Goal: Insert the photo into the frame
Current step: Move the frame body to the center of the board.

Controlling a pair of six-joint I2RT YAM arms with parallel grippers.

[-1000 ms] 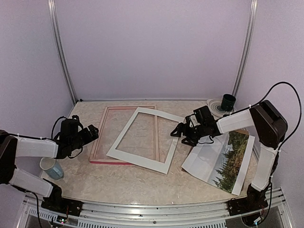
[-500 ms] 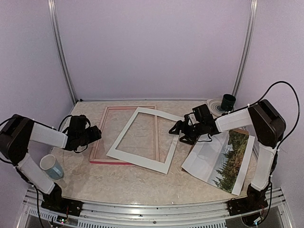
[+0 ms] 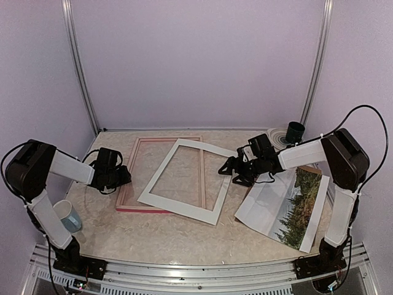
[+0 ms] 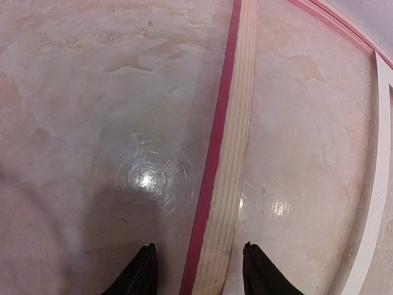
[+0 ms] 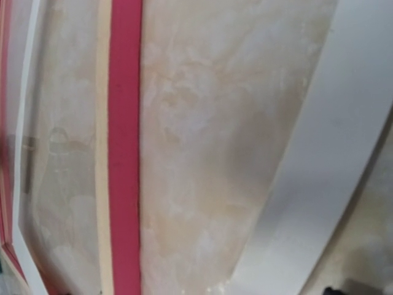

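The left claw (image 4: 198, 275) is open, one finger on each side of the frame's (image 3: 169, 139) left edge, not squeezing it. The right claw (image 3: 232, 171) is open and empty above the white border (image 3: 178, 208), which lies crooked on the frame. The photo (image 3: 299, 209) lies on the table (image 3: 184, 236) at the right, outside the frame.

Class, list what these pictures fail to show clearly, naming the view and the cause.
- Photo: top view, partly hidden by the right arm.
- Mug: top view, partly behind the left arm.
- Left gripper: left wrist view, bottom edge cuts off all but the fingertips.
- Right gripper: hardly shows in the blurred right wrist view; top view too small to show whether it touches the mat.
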